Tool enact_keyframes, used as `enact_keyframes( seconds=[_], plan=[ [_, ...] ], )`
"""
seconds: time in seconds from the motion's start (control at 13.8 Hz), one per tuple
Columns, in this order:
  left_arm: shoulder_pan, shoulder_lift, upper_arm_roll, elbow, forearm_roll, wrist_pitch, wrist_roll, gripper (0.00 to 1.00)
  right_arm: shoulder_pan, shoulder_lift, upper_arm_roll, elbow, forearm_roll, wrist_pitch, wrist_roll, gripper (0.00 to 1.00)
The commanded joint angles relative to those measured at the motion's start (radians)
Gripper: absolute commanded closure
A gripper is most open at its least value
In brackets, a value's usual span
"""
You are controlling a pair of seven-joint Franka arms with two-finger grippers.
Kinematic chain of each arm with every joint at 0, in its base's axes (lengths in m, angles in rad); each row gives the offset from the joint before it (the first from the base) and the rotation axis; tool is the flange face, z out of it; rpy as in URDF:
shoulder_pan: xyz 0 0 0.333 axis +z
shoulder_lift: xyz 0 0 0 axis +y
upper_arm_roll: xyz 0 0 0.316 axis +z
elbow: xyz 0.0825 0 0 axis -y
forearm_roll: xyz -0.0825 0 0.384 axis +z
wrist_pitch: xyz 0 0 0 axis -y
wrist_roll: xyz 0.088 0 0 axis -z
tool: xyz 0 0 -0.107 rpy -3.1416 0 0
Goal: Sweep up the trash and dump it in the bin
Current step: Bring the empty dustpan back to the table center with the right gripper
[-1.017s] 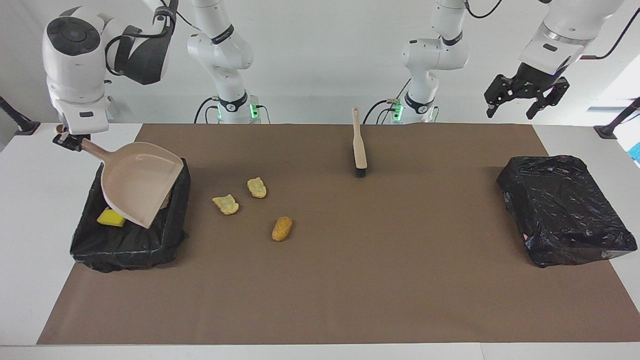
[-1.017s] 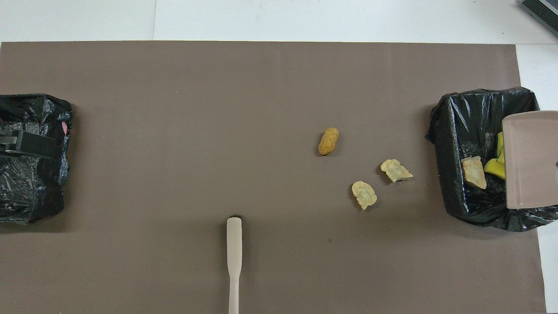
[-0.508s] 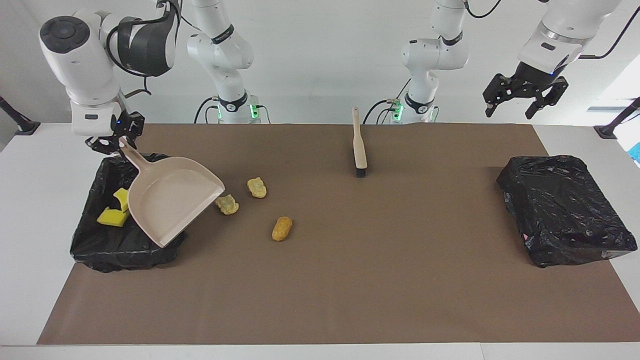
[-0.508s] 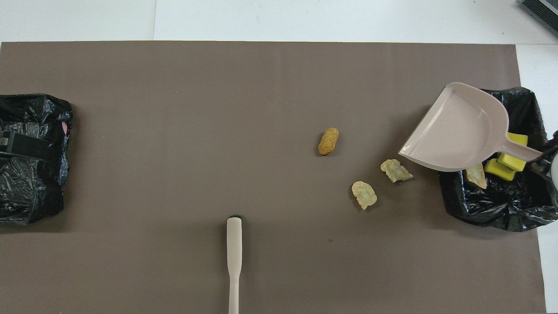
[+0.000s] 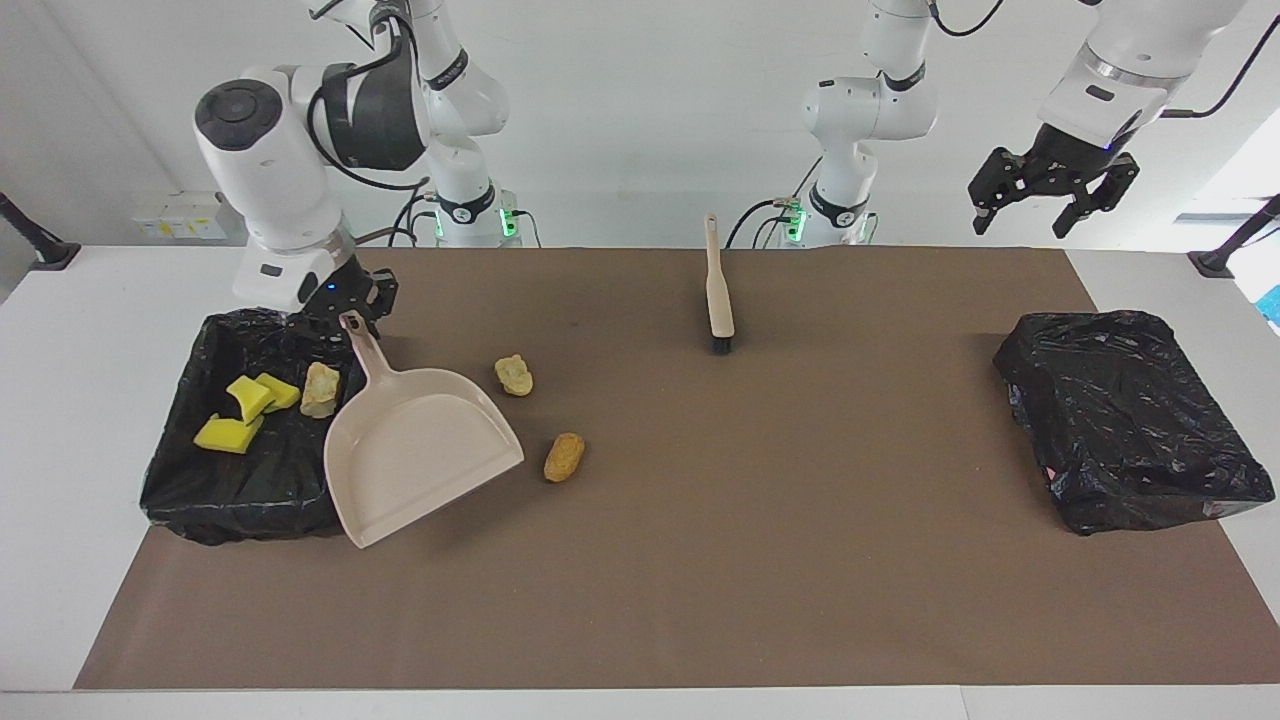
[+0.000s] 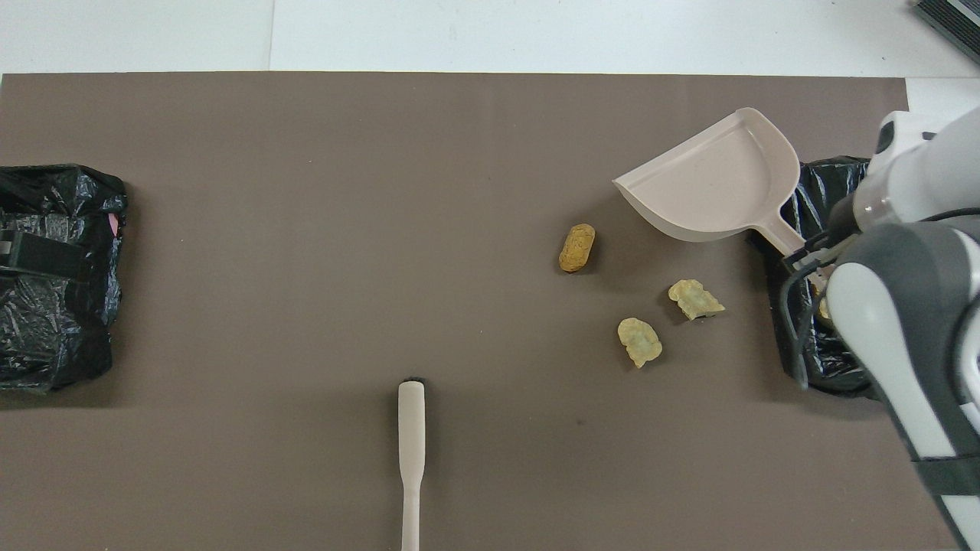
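While my right gripper (image 5: 345, 312), clamped on the dustpan (image 5: 420, 450), holds it beside the bin (image 5: 190, 495), my left gripper (image 5: 1050, 190) waits, fingers apart.

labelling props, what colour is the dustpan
Plain beige, slightly pinkish, with no pattern: dustpan. It shows best in the facing view.

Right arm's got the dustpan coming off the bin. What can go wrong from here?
1. The dustpan, held by its handle in the right gripper, hangs beside the bread lumps; lowered carelessly, it could pin or scatter one.
2. Its handle passes close over the bin rim and could snag the liner.
3. The brush lies untouched, and the left gripper waits open above the other bin, so nothing can be swept yet.
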Motion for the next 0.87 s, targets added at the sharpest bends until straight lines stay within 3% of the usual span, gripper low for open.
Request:
enact_keyframes(
  seconds=[0.0,0.51,0.8],
  plan=[
    [0.002,0.004,-0.001,0.018,0.007,-0.012,0.004,0.0,0.088,0.029,-0.001,0.005,0.022,0.061,0.202,1.0],
    [0.005,-0.005,-0.001,0.0,0.007,-0.007,0.004,0.0,0.433,0.209,-0.003,0.12,0.003,0.188,0.788,1.0],
    [0.004,-0.01,-0.001,-0.002,0.007,-0.007,0.016,0.0,0.596,0.428,-0.011,0.36,-0.06,0.213,1.078,1.0]
  ],
)
